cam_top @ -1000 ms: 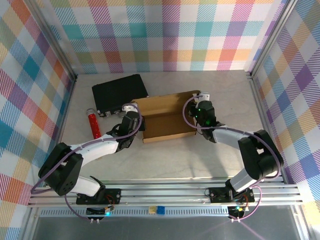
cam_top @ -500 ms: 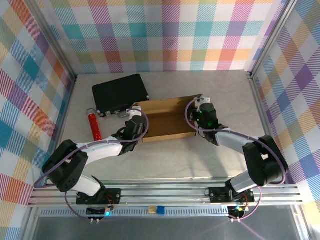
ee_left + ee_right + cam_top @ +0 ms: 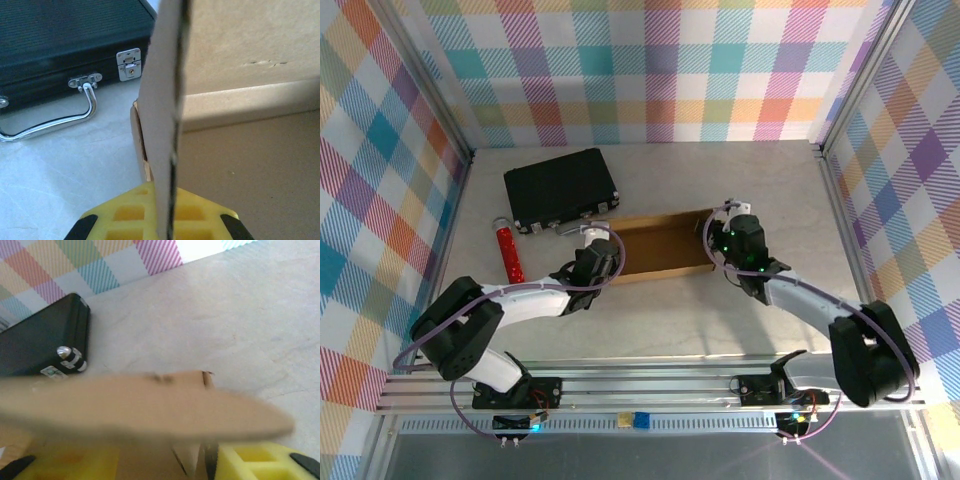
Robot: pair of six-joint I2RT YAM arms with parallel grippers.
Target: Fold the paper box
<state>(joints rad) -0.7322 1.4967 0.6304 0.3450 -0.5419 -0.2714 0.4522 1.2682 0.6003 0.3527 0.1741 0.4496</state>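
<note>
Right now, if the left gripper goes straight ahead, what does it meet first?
The cardboard box wall that the left gripper is shut on; past it, probably the black case, depth unclear.

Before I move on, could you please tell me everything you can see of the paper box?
The paper box is plain brown corrugated cardboard, part-folded: a flat floor with a long wall standing along its far side. It lies close in front of the black case. At its left end the left gripper is shut on a thin upright side panel, seen edge-on. At its right end a flap shows blurred across the right gripper; whether that one grips it I cannot tell.
</note>
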